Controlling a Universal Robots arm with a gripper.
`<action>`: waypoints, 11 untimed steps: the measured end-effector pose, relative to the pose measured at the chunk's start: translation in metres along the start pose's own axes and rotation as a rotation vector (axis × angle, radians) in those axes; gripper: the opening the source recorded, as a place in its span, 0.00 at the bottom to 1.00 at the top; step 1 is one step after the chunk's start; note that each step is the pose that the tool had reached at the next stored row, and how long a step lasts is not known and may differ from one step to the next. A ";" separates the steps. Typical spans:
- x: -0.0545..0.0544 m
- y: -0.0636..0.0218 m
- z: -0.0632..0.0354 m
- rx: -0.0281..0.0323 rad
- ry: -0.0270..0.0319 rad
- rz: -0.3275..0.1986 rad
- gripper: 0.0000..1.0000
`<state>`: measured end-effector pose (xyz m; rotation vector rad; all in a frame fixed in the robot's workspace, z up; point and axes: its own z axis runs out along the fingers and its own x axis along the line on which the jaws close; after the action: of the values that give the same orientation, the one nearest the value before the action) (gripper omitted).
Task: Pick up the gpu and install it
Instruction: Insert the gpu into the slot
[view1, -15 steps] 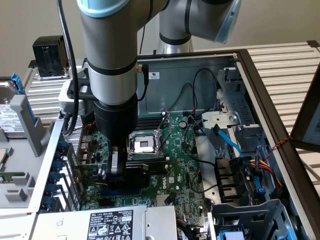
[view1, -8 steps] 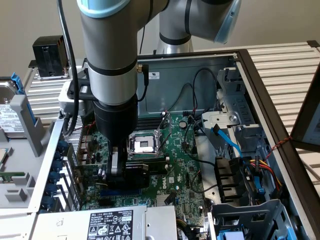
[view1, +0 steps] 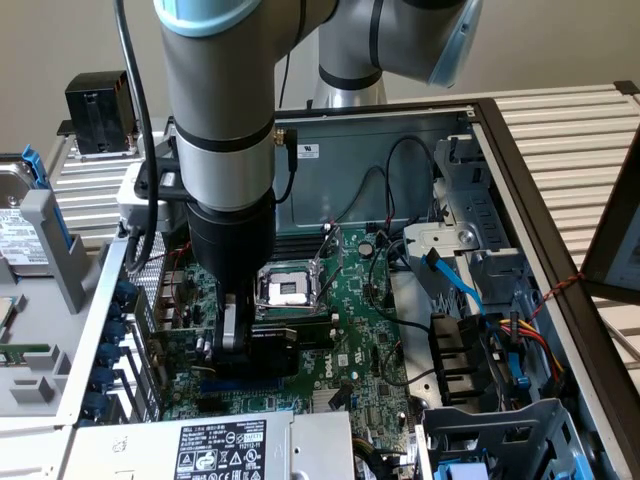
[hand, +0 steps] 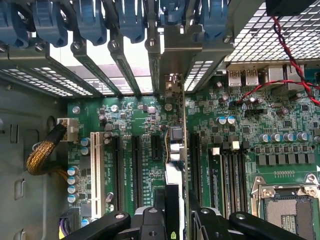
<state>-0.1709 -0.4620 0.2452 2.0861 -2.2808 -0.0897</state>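
The gpu (view1: 288, 338), a thin card with a black shroud, stands edge-on over the green motherboard (view1: 365, 350) inside the open computer case. My gripper (view1: 232, 345) is shut on its top edge, left of the CPU socket (view1: 285, 290) in the exterior view. In the wrist view the gpu (hand: 175, 150) runs as a narrow strip between my fingers (hand: 150, 222), in line with the black expansion slots (hand: 135, 170). Its metal bracket end reaches the rear slot opening (hand: 172, 82). Whether its lower edge sits in a slot is hidden.
Blue slot latches (hand: 120, 20) line the rear panel. Memory slots (hand: 230, 175) lie beside the card. A power supply (view1: 220, 445) sits along the case's near side, cables and drive cages (view1: 470, 300) on the exterior view's right. A black block (view1: 100, 110) stands outside the case.
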 end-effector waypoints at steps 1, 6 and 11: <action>0.000 0.0000 0.0000 0.0000 0.0001 0.000 0.27; 0.000 0.0000 0.0000 0.0000 0.0005 -0.005 0.27; 0.000 0.0000 0.0000 -0.0001 0.0008 -0.009 0.27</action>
<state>-0.1709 -0.4622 0.2452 2.0956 -2.2715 -0.0893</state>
